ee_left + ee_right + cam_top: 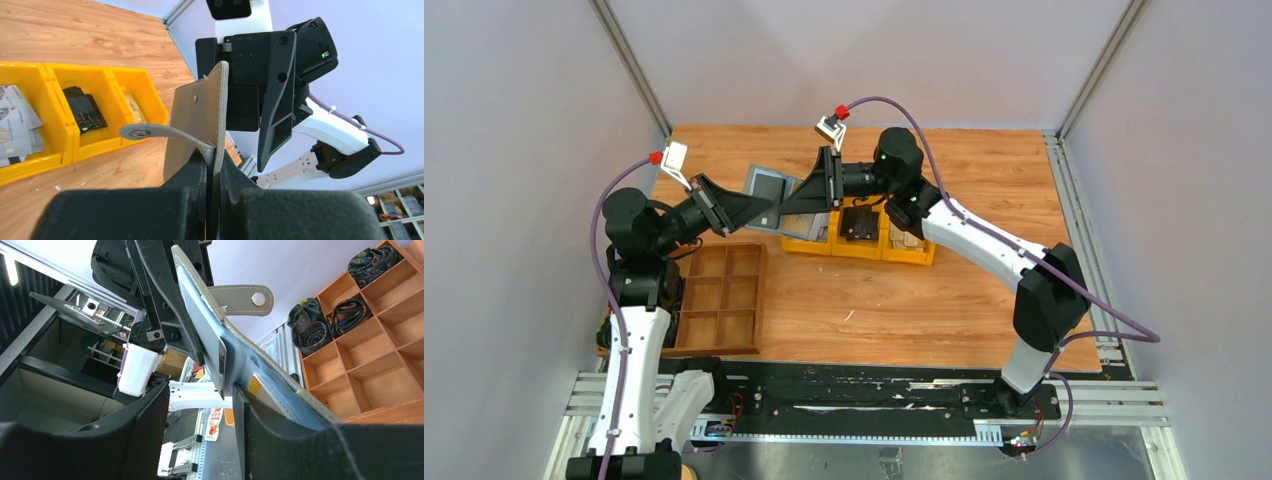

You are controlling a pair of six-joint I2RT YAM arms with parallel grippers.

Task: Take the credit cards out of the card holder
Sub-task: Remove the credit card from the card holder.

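The soft grey-blue folding card holder (pixel 197 125) was pinched by the left pincer (pixel 214 161), with the right pincer (pixel 200 396) spread round its thin grey card (pixel 205 325).

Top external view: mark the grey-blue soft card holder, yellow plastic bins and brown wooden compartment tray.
Grey-blue soft card holder (pixel 767 186), top external view, flat face.
Yellow plastic bins (pixel 906 257), top external view, front wall.
Brown wooden compartment tray (pixel 714 349), top external view, near rim.

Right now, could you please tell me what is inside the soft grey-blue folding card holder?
A light grey flat card sticks out of an inner pocket of the card holder, and a yellow-orange edge peeks from another pocket. Anything deeper is covered.
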